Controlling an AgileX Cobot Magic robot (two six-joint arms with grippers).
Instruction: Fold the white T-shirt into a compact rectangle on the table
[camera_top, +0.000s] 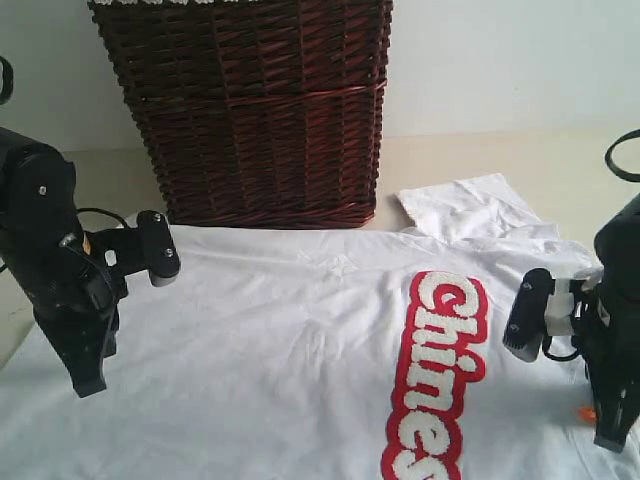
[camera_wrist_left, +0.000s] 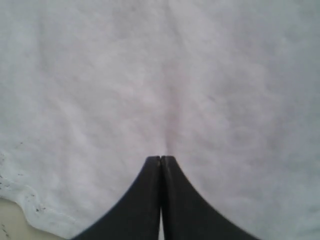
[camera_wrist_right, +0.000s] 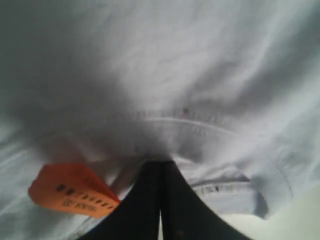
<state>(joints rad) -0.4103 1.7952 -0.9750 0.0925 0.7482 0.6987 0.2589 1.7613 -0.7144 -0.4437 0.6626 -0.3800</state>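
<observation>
Left hand (camera_top: 88, 385): black, at about 8 o'clock in the exterior view. Its two fingers are pressed together, and the tips stand on the cloth or just above it. The left wrist view shows a faint crease running away from the tips of this hand (camera_wrist_left: 161, 159). I cannot tell if any cloth is caught between them.
Right hand (camera_top: 612, 440): black, at about 4 o'clock, near the edge of the view. Its fingers are also pressed together. The right wrist view shows the tips of this hand (camera_wrist_right: 161, 164) meeting at the neck opening. I cannot tell whether they pinch the cloth.
White T-shirt (camera_top: 270, 330): spread nearly flat on the desk with soft wrinkles. It fills the lower half of the exterior view from 8 o'clock to 4 o'clock.
Sleeve (camera_top: 465, 205): lies out toward 2 o'clock and is a little crumpled.
Red band (camera_top: 435, 375): on the shirt at about 5 o'clock. Its fuzzy white letters read "Chines" until the view cuts them.
Neck tag (camera_wrist_right: 72, 190): orange with small dark print, just beside the right hand's fingers.
Neck seam (camera_wrist_right: 190, 122): a curved stitched line just beyond the same fingertips.
Hem (camera_wrist_left: 30, 205): the shirt's edge near the left hand, with a strip of bare desk beside it.
Wicker basket (camera_top: 260, 110): dark red-brown, upright at 12 o'clock. The shirt's far edge reaches its base.
Desk (camera_top: 580, 165): pale cream, with a bare part between 2 and 3 o'clock.
</observation>
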